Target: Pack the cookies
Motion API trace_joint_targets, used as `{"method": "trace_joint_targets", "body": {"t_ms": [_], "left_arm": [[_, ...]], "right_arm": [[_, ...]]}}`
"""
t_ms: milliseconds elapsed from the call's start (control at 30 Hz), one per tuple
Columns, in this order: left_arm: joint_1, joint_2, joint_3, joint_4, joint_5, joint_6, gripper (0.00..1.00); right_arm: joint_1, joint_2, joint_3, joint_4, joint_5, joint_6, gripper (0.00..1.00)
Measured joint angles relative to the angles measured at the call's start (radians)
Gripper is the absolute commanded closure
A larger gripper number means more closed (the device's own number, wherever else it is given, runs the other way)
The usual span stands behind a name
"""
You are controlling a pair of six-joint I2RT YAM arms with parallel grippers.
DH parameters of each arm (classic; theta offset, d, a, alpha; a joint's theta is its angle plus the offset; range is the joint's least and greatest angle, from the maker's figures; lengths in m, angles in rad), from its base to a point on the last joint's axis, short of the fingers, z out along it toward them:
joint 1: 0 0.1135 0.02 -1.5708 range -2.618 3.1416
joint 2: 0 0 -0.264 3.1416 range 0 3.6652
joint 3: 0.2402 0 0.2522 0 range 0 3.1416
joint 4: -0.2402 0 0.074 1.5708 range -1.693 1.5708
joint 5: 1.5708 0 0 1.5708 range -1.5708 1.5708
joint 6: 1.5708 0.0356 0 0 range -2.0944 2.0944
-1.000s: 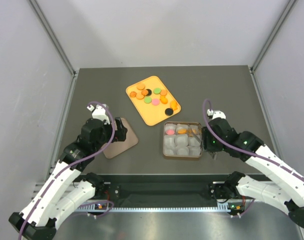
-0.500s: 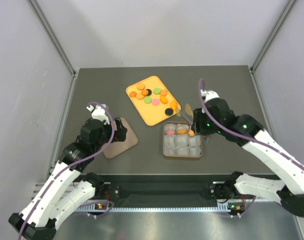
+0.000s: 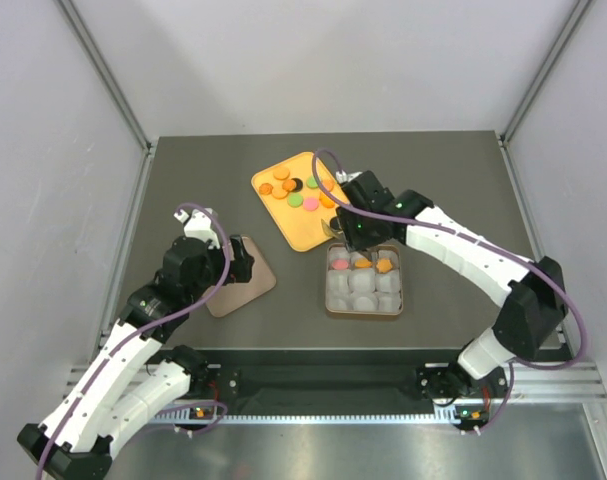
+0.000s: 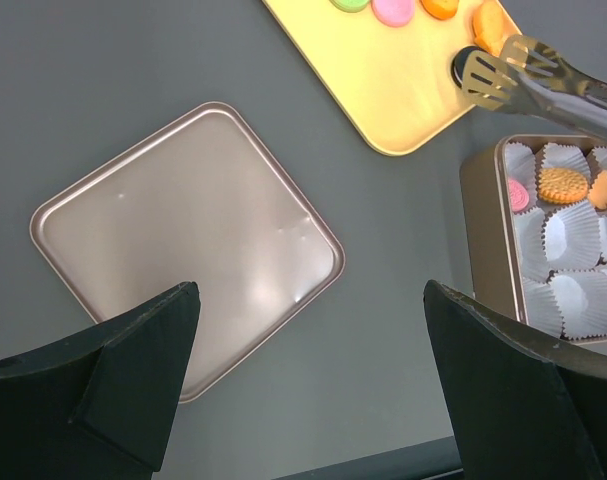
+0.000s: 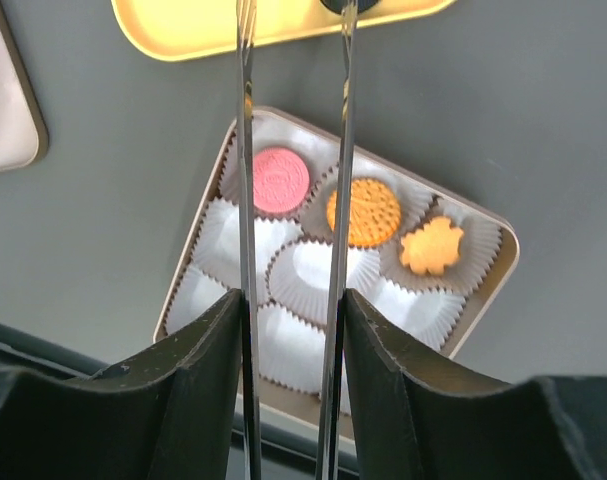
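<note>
Several orange, pink, green and black cookies (image 3: 298,190) lie on the yellow tray (image 3: 305,233). The square tin (image 3: 329,296) of white paper cups holds three in its far row: a pink cookie (image 5: 280,180), a round orange cookie (image 5: 364,211) and an irregular orange cookie (image 5: 431,246). My right gripper (image 5: 291,310) is shut on metal tongs (image 5: 245,150). It hovers over the tin's far edge. The tongs' tips reach a black cookie (image 4: 465,63) at the tray's near corner. My left gripper (image 4: 311,300) stands open above the tin lid (image 4: 183,260).
The tin lid (image 3: 241,280) lies flat, left of the tin, under my left wrist. Grey walls with metal posts enclose the dark table on three sides. The arm bases and a rail run along the near edge.
My right arm has swung the tongs from the tin's right side up and left to the tray's near corner. An irregular orange cookie now shows in the tin. The left arm is still.
</note>
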Motion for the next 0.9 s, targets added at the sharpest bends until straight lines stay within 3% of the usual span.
{"method": "trace_joint_targets", "body": {"t_ms": [900], "left_arm": [[0.0, 0.0, 0.0, 0.0, 0.013, 0.0, 0.01]], "right_arm": [[-0.079, 0.085, 0.02, 0.037, -0.025, -0.021, 0.57]]}}
